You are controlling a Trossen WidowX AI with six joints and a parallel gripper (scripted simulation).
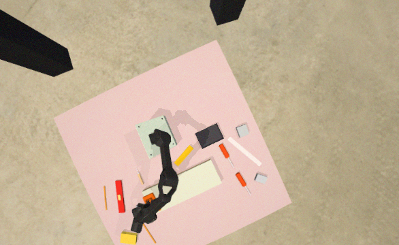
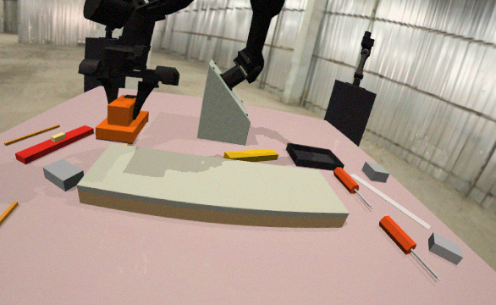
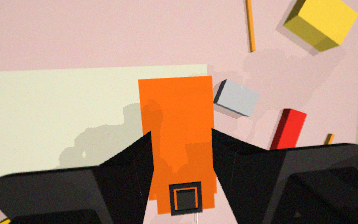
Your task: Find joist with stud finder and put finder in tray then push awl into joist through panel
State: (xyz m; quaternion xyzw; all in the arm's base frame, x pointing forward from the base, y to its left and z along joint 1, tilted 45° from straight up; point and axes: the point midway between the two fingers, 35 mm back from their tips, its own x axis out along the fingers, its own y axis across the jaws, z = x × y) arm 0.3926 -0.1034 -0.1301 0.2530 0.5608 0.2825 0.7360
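Note:
The orange stud finder [image 1: 148,197] [image 2: 120,132] [image 3: 177,100] is held level over the far left end of the pale floor panel [image 1: 200,183] [image 2: 231,186] [image 3: 25,110], seemingly above its surface. My gripper [image 2: 123,111] [image 3: 179,131] is shut on the stud finder's raised grip; in the top view the arm hides the fingers. The black tray [image 1: 210,136] [image 2: 316,157] stands empty beyond the panel's right end. A thin tool with a tan handle, which looks like the awl [image 1: 140,177], lies behind the panel's left end, mostly hidden in the exterior view.
A grey block [image 2: 63,174] [image 3: 237,98] and red level [image 1: 120,204] [image 2: 41,150] [image 3: 288,130] lie off the panel's left end. A yellow bar [image 1: 184,155] [image 2: 250,156] and green sloped mount [image 2: 223,119] stand behind. Two orange-handled tools [image 1: 224,150] [image 1: 241,179] lie right.

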